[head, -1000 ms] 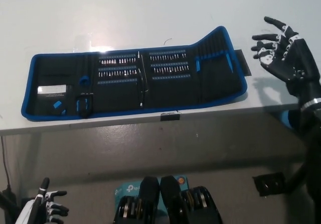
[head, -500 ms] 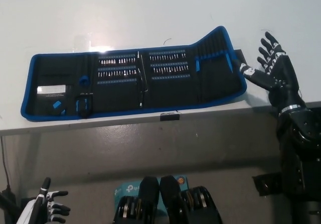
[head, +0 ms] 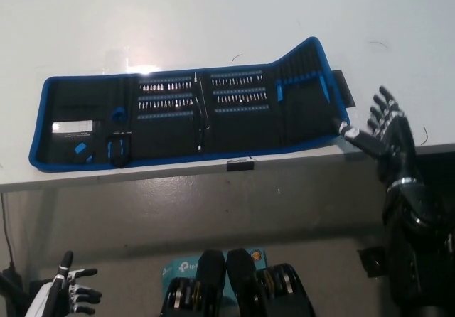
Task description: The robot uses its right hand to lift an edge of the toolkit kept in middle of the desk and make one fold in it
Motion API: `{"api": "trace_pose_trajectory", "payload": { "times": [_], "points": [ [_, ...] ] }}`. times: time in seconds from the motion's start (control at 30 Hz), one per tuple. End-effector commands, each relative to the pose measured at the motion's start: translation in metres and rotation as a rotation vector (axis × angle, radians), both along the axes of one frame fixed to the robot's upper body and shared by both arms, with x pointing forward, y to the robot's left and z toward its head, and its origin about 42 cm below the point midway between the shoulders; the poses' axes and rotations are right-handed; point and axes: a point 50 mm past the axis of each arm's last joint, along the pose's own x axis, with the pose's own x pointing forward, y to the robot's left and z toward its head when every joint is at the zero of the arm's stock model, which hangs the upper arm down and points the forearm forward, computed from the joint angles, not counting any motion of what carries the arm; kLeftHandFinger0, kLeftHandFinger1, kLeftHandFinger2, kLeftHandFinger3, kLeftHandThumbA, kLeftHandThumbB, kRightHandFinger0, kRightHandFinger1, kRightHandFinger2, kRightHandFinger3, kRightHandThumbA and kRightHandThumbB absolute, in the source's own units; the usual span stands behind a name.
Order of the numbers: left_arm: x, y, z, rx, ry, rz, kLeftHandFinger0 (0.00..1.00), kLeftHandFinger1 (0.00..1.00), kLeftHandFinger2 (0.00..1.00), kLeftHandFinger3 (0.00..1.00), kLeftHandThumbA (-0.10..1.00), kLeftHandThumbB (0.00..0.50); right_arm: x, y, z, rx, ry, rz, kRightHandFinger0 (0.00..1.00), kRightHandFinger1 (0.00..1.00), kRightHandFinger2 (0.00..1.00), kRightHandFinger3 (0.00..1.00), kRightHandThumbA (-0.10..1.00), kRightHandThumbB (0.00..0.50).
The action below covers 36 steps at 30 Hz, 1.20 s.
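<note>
Right hand (head: pixel 384 129) spread open, thumb tip at toolkit (head: pixel 192 111) right edge, holding nothing

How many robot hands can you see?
2. The black right hand is open by the right end of the toolkit on the desk. The white left hand rests at the bottom left.

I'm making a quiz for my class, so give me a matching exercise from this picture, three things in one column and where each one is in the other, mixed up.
Things:
1. toolkit
2. right hand
3. left hand

Places:
A. lower left, below the desk edge
B. spread open across the desk's middle
C. open, at the toolkit's right end

Pairs: 1-B, 2-C, 3-A
</note>
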Motion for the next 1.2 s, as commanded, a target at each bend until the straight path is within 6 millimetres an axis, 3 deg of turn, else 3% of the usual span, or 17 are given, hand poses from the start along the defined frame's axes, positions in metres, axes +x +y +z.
{"api": "trace_pose_trajectory", "payload": {
  "times": [0.0,0.1,0.2,0.37,0.47,0.7,0.8,0.83,0.93,0.97,1.0,1.03,1.07,1.1,1.13,1.17],
  "points": [
    [0.005,-0.001,0.008,0.009,-0.038,-0.004,0.46,0.48,0.4,0.63,1.0,0.5,0.004,0.007,0.008,0.019,-0.051,-0.019,1.0,1.0,1.0,1.0,0.92,0.286],
    [0.007,-0.002,0.009,0.018,-0.038,-0.008,0.46,0.47,0.4,0.62,1.0,0.5,0.0,0.028,0.003,0.032,-0.056,0.022,1.0,1.0,1.0,1.0,0.92,0.316],
    [0.004,-0.003,0.007,0.017,-0.035,-0.007,0.47,0.48,0.4,0.63,1.0,0.5,-0.003,0.035,-0.002,0.047,-0.045,0.024,1.0,1.0,1.0,1.0,0.9,0.328],
    [0.004,-0.002,0.007,0.017,-0.035,-0.014,0.42,0.45,0.38,0.6,1.0,0.5,-0.002,0.057,-0.001,0.026,-0.056,0.064,1.0,1.0,1.0,1.0,0.89,0.277],
    [0.003,-0.002,0.005,0.011,-0.031,-0.014,0.43,0.45,0.39,0.61,1.0,0.5,-0.001,0.065,0.002,-0.011,-0.055,0.083,1.0,1.0,1.0,1.0,0.92,0.283],
    [0.005,-0.002,0.007,0.009,-0.037,-0.026,0.46,0.47,0.42,0.63,1.0,0.5,0.008,0.089,0.015,-0.022,-0.066,0.147,1.0,1.0,1.0,1.0,0.84,0.297],
    [0.006,-0.003,0.008,0.014,-0.041,-0.03,0.46,0.48,0.43,0.62,1.0,0.5,0.009,0.094,0.017,0.01,-0.048,0.146,1.0,1.0,1.0,1.0,0.76,0.253],
    [0.006,-0.003,0.008,0.013,-0.045,-0.033,0.45,0.47,0.43,0.63,1.0,0.5,0.009,0.099,0.017,0.055,-0.067,0.151,1.0,1.0,1.0,1.0,0.64,0.201],
    [0.008,-0.004,0.01,0.017,-0.047,-0.036,0.44,0.46,0.42,0.64,1.0,0.5,0.009,0.101,0.015,0.072,-0.072,0.139,1.0,1.0,1.0,1.0,0.55,0.196],
    [0.008,-0.004,0.011,0.016,-0.046,-0.036,0.44,0.46,0.4,0.64,1.0,0.5,0.01,0.102,0.014,0.073,-0.078,0.135,1.0,1.0,1.0,1.0,0.5,0.18],
    [0.008,-0.004,0.011,0.018,-0.045,-0.04,0.45,0.48,0.41,0.65,1.0,0.5,0.01,0.103,0.015,0.077,-0.079,0.124,1.0,1.0,1.0,1.0,0.44,0.132],
    [0.009,-0.005,0.011,0.018,-0.045,-0.035,0.45,0.48,0.41,0.64,1.0,0.5,0.012,0.104,0.016,0.076,-0.076,0.1,1.0,1.0,1.0,1.0,0.37,0.124],
    [0.008,-0.005,0.011,0.019,-0.044,-0.038,0.45,0.49,0.43,0.65,1.0,0.5,0.012,0.104,0.016,0.079,-0.078,0.092,0.87,0.88,0.91,1.0,0.33,0.091],
    [0.008,-0.005,0.012,0.019,-0.044,-0.04,0.45,0.49,0.43,0.65,1.0,0.5,0.012,0.104,0.016,0.082,-0.083,0.085,0.77,0.77,0.83,1.0,0.31,0.093],
    [0.007,-0.005,0.013,0.021,-0.044,-0.044,0.44,0.49,0.43,0.65,1.0,0.5,0.013,0.103,0.016,0.081,-0.086,0.07,0.62,0.61,0.67,1.0,0.26,0.062],
    [0.007,-0.005,0.013,0.021,-0.042,-0.044,0.46,0.49,0.44,0.65,1.0,0.5,0.014,0.103,0.017,0.085,-0.105,0.052,0.41,0.4,0.46,1.0,0.13,0.037]
  ]
}}
